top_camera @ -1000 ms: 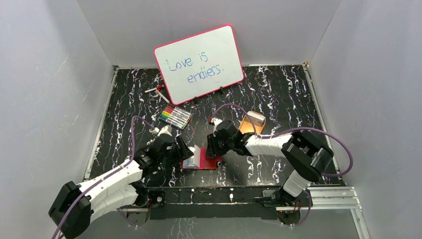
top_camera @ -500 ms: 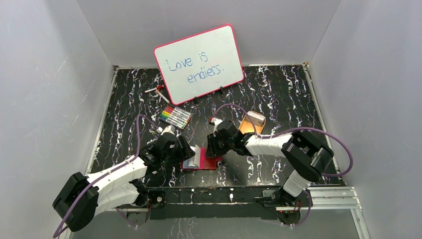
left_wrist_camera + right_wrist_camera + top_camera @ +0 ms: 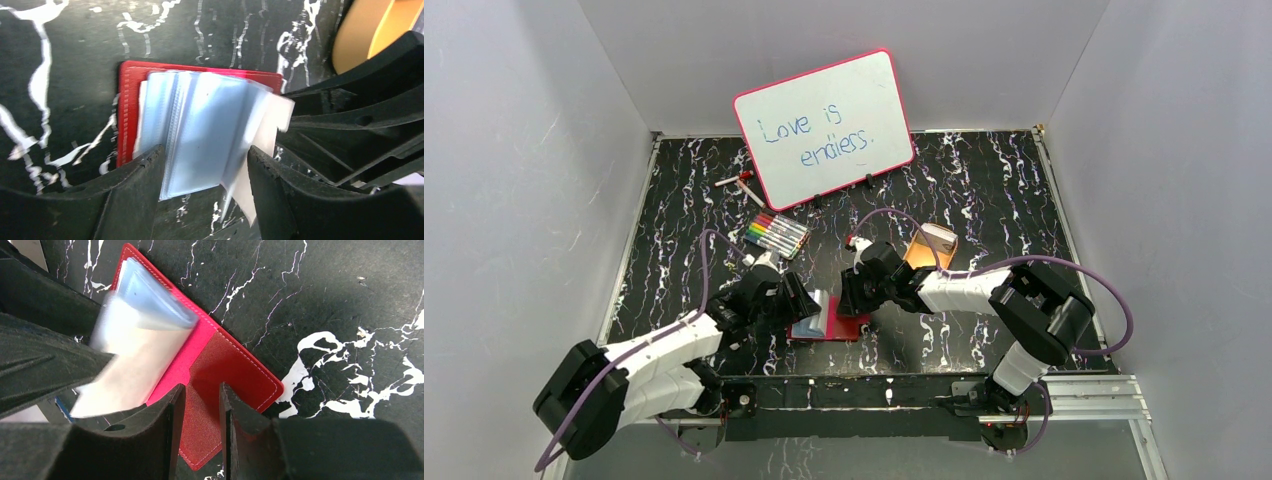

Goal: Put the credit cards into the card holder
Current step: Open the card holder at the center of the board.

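open card holder (image 3: 852, 327), sleeves (image 3: 813, 318) fanned, credit cards (image 3: 939, 236) in tray (image 3: 920, 254)

Blur smears the clear sleeves (image 3: 137, 340) of the card holder (image 3: 225, 370) in the right wrist view, contents untellable; the left wrist view's edge crops the orange tray (image 3: 357, 35).

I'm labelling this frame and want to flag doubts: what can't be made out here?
- Left wrist view: white card by the clear sleeves is blurred; in a sleeve or not, unclear.
- Right wrist view: right gripper over the red wallet; touching it or not, unclear.
- Top view: arms hide most of the wallet; tray contents too small.
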You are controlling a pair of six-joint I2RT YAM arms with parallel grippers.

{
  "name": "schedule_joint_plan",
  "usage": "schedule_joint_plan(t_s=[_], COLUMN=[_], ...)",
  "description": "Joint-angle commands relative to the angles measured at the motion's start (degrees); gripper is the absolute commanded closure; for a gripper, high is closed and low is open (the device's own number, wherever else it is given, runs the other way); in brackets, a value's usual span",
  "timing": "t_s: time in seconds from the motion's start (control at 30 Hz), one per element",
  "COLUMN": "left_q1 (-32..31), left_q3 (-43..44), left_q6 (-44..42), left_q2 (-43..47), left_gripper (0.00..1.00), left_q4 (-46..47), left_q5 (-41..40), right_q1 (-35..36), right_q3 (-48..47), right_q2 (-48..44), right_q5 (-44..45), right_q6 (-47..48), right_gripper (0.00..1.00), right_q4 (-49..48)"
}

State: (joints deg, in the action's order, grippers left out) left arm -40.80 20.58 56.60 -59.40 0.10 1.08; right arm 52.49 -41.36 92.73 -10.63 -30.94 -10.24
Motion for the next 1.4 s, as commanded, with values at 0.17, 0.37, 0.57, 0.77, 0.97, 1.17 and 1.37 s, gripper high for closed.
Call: schedule_joint_plan(t_s=[0.17,0.37,0.57,0.77,0.97,1.17,1.37], left_q1=[0.19,0.19,0.28,0.29,0.28,0.28,0.28], left_q3=[-1.79,0.02,0.51,1.33,2.67,4.18,6.25], left_q6=[-0.66,-2.90,-3.66,-4.16,-4.73,-4.14,-4.80], left_q2=[-4.71,-6.06,-6.88,-8.35,-10.64,-10.59,-14.87], left_gripper=[0.41,0.41,0.41,0.41,0.40,0.40,0.39], left_q4=[12.75,15.59,16.05,17.50,19.68,22.41,24.95], left_q5=[11.53,14.07,13.92,14.68,16.73,18.31,22.60], right_q1=[-0.11,-0.11,-0.12,-0.13,-0.04,-0.02,-0.05], right_q3=[2.48,2.21,0.53,-0.05,1.47,2.28,2.68], right_q2=[1.93,-0.53,-6.61,-14.08,-19.91,-23.05,-26.03], right_q5=[0.15,1.10,7.16,12.96,11.06,9.50,10.34], right_q6=[-1.07,-3.84,-7.20,-9.50,-9.01,-9.11,-9.38], right_gripper=[0.60,0.57,0.48,0.44,0.44,0.43,0.44], right_q4=[1.65,2.39,9.25,16.32,15.39,15.46,16.45])
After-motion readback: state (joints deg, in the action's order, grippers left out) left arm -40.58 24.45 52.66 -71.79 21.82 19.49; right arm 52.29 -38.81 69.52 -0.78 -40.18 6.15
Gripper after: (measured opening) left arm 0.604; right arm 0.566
